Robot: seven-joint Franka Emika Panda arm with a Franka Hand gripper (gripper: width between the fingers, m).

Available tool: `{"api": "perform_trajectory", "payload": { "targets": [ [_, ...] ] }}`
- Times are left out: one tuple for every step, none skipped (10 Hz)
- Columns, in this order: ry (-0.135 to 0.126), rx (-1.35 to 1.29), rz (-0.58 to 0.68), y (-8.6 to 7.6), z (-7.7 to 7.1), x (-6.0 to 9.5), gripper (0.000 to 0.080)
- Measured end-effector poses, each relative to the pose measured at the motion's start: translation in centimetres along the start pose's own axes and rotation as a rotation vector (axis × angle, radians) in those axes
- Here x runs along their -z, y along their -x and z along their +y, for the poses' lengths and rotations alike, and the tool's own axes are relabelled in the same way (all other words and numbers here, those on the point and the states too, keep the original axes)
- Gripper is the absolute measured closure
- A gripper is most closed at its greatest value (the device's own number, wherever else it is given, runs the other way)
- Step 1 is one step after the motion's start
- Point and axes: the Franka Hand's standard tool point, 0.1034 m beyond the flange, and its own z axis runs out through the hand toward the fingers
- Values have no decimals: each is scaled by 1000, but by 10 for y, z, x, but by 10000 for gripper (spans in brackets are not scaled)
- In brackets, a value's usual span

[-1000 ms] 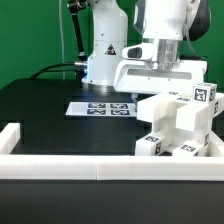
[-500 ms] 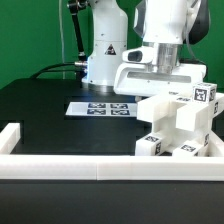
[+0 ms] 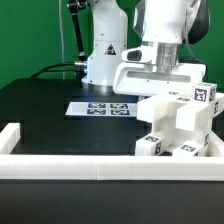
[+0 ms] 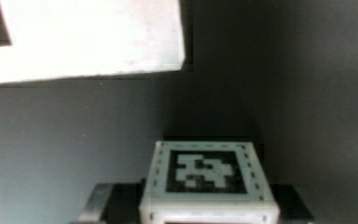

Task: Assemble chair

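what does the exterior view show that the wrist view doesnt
Only the exterior view: the arm, the marker board, the white border wall and the whole stacked chair. Only the wrist view: a close look down on one tagged white piece between the tool's fingers. Both share white chair parts on the black table.

A matte black surface carries a thin flat white marker board printed with square tags, a chunky white plastic chair assembly tagged in black-and-white, and a long white border wall.
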Motion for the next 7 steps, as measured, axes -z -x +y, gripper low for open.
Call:
{"api": "perform_trajectory", "payload": {
  "targets": [
    [1,10,1,-2,6,1,512],
    [0,24,1,-4,15,6,512],
    [-2,31,1,-6,23,11,512],
    [-9,35,-6,-8,28,19,512],
    [-27,28,-16,-12,27,30,512],
    [-49,18,-35,-14,25,42,512],
    [-75,17,-45,-23,20,58,512]
  ]
}}
